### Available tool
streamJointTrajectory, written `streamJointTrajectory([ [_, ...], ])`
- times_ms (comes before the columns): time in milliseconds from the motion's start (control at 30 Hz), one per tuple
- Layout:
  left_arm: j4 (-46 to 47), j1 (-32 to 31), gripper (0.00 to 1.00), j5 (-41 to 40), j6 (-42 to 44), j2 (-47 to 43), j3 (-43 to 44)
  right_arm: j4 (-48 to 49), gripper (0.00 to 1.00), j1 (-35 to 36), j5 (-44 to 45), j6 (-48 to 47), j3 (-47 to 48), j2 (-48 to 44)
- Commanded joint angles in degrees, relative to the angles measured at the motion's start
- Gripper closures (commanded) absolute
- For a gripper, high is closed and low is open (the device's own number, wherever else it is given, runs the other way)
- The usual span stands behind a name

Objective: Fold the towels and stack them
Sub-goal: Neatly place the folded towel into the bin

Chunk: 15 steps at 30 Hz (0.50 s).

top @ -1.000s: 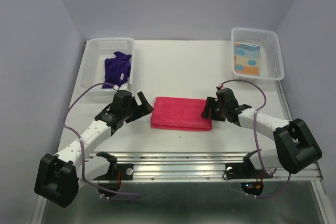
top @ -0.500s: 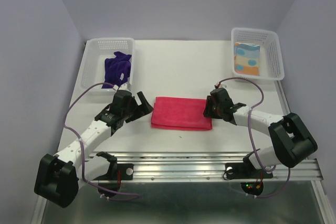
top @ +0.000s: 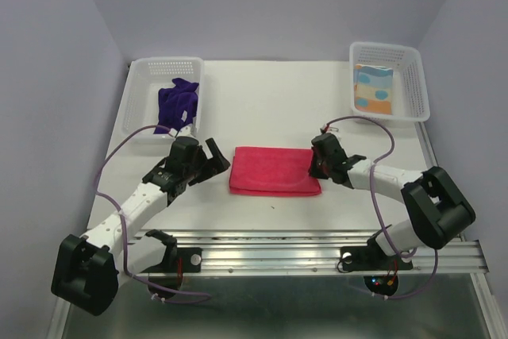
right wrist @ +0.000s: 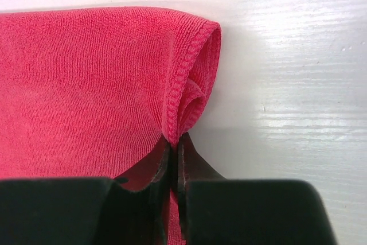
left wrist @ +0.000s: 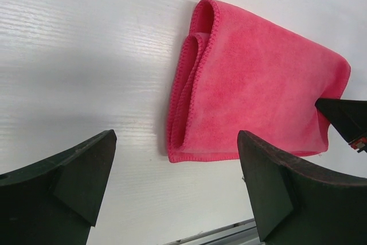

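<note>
Pinching the pink towel [top: 275, 171], the right tool [top: 316, 166] has closed; left tool [top: 217, 158] stays wide open.

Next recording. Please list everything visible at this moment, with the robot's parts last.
pink towel: one, magenta-pink, folded, middle of the table
purple towel: one, dark purple, crumpled in the left basket
patterned towel: one, light blue with orange blotches, flat in the right basket
baskets: two, white mesh, far corners
table: one, white
left arm: one, white and black, jaws open beside the pink towel's left edge, apart from it
right arm: one, white and black, jaws shut on the pink towel's right edge
</note>
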Motion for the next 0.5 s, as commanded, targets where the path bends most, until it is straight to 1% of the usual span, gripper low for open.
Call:
streamJointTrajectory([
  [0,-1.85,-0.29,0.01,-4.83,-0.2,-2.43,2.74,-3.42,0.99,0.04,6.18,-5.17,4.88,2.23],
  [67,-2.83,-0.29,0.01,-5.55,-0.29,-2.78,3.01,-5.53,0.99,-0.57,7.41,-8.16,8.14,2.93],
  [133,-2.65,-0.29,0.01,-5.82,-0.38,-3.66,2.75,-6.15,0.99,-0.57,10.65,-15.08,10.26,3.46],
  [200,-2.48,-0.29,0.01,-6.25,-0.46,-4.18,2.75,-5.98,0.99,-0.66,13.65,-19.5,13.25,3.99],
  [233,-2.91,-0.29,0.01,-6.52,-0.46,-4.19,2.93,-5.19,0.99,-0.57,14.62,-25.26,13.61,3.9],
  [267,-3.09,-0.29,0.01,-6.69,-0.46,-4.36,3.1,-4.31,0.99,-0.66,14.36,-28.45,13.78,3.55],
  [300,-3.27,-0.29,0.01,-7.3,-0.46,-4.28,3.19,-2.74,0.99,-0.66,13.75,-36.14,13.79,3.37],
  [367,-3.62,-0.29,0.01,-7.75,-0.46,-4.28,3.63,-2.55,0.99,-0.92,11.29,-43.3,13.7,3.02],
  [400,-3.97,-0.21,0.01,-8.36,-0.46,-4.19,3.89,-2.63,0.99,-1.1,10.76,-48.73,13.7,2.93],
  [467,-4.84,-0.21,0.01,-9.07,-0.46,-3.84,4.59,-3.68,0.99,-3.1,9.89,-52.55,14.05,2.85],
])
